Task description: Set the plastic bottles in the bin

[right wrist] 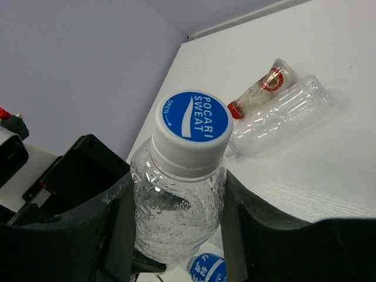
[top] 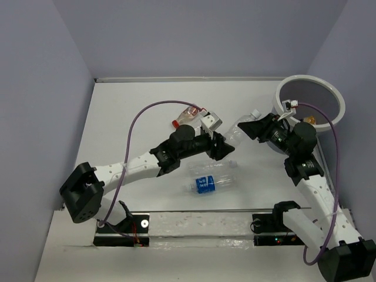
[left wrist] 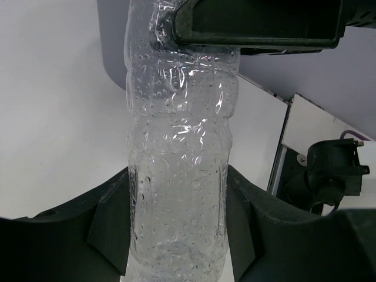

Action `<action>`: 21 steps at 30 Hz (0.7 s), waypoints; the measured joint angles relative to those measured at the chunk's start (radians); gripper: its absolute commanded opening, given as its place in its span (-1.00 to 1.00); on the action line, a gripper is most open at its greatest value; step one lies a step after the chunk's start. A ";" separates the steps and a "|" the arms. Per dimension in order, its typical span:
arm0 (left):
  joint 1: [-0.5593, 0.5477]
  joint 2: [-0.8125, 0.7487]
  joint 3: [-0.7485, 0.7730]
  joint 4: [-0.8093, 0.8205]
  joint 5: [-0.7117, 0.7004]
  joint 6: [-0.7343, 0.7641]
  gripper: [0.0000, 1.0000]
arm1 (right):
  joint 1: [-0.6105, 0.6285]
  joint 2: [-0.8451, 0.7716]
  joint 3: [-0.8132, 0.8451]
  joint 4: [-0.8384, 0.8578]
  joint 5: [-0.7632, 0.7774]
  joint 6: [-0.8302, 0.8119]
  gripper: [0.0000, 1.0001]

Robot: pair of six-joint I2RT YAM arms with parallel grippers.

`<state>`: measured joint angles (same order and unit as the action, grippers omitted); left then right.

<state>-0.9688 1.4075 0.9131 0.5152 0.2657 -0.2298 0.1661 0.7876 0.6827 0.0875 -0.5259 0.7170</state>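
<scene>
With the left gripper's jaws and the right gripper's jaws both clamped on one bottle, held above the desk well short of the bin, an opposed pull or mistimed release risked crushing or dropping it.

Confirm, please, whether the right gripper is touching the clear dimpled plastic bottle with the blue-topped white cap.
Touching. The right wrist view shows the clear dimpled plastic bottle clamped inside the right gripper, with no gap on either side.
</scene>
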 measured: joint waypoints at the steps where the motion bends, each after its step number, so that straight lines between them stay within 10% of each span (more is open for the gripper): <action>1: 0.000 -0.010 -0.008 -0.003 -0.008 -0.004 0.30 | 0.006 0.010 0.000 0.007 0.000 0.005 -0.52; 5: -0.001 -0.043 -0.039 -0.002 -0.035 -0.011 0.95 | 0.028 0.035 0.002 0.025 0.002 0.021 -0.82; 13: -0.018 -0.224 -0.169 -0.056 -0.122 -0.020 0.98 | 0.040 0.080 0.245 -0.120 0.181 -0.100 -0.99; 21: -0.180 -0.351 -0.286 -0.258 -0.305 -0.057 0.98 | 0.039 0.113 0.544 -0.188 0.736 -0.352 -0.98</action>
<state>-1.1484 1.0561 0.6270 0.2573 -0.0391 -0.2871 0.2054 0.9001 1.2263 -0.1005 0.2104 0.3649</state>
